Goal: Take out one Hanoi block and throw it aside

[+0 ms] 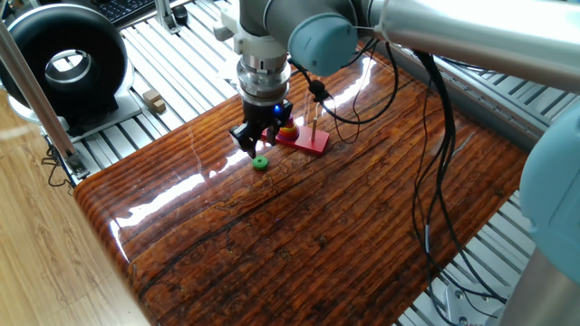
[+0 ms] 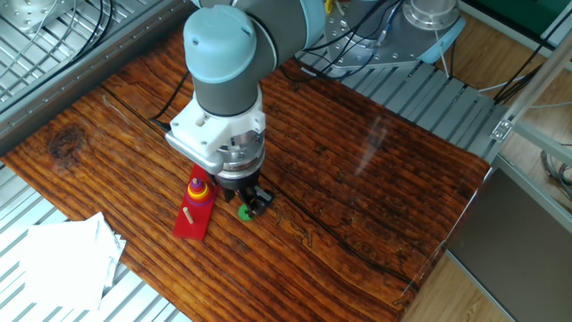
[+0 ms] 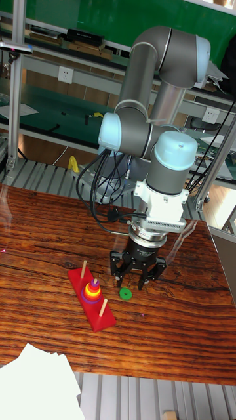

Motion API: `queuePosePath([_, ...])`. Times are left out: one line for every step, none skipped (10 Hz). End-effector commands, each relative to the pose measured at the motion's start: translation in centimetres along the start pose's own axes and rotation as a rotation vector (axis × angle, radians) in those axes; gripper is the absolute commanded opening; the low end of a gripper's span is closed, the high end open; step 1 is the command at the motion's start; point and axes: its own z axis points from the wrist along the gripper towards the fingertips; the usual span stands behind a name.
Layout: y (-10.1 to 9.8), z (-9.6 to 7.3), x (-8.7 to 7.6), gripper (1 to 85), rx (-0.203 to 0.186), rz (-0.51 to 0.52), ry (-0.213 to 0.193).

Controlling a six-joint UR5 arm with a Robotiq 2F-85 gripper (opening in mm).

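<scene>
On the wooden table (image 3: 39, 249), the spread, empty hand (image 3: 137, 279) hovers above the green ring (image 3: 125, 293).

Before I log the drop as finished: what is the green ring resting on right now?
The green ring lies flat on the bare wooden table, beside the red base, below the open gripper. The spot directly beneath it is covered.

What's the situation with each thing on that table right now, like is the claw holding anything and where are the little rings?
gripper: open, holding nothing, just above the table.
green ring: lying flat on the wood, free of the gripper, beside the red base.
red base: flat on the table, three pegs upright.
stacked rings: on the middle peg.
white paper: lying at the table edge.
</scene>
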Motion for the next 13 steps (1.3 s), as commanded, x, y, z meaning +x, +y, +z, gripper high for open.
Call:
queuePosePath([0.1,-0.2,0.0,52.0,-0.010,0.005,0.001])
queuePosePath([0.2,-0.4,-0.1,52.0,-0.015,0.006,0.001])
queuePosePath([0.2,-0.9,-0.1,52.0,-0.016,0.006,0.007])
queuePosePath([-0.1,-1.5,-0.1,52.0,-0.006,0.006,0.013])
queuePosePath([-0.2,-2.2,-0.4,52.0,-0.009,0.003,0.012])
queuePosePath([-0.2,-3.0,-0.8,51.0,-0.010,0.003,0.012])
queuePosePath([0.1,-3.8,-1.1,50.3,-0.018,0.005,0.013])
queuePosePath([0.0,-4.7,-1.6,48.3,-0.020,0.002,0.010])
queuePosePath([-0.7,-5.4,-2.4,39.0,-0.007,-0.008,-0.001])
queuePosePath([-1.2,-6.2,-3.1,35.3,-0.007,-0.009,-0.002])
queuePosePath([-1.4,-7.2,-4.0,34.0,-0.022,-0.019,-0.006])
queuePosePath([-1.7,-8.3,-4.8,32.7,-0.039,-0.027,-0.005])
queuePosePath([-2.6,-9.0,-5.5,25.3,-0.034,-0.034,-0.006])
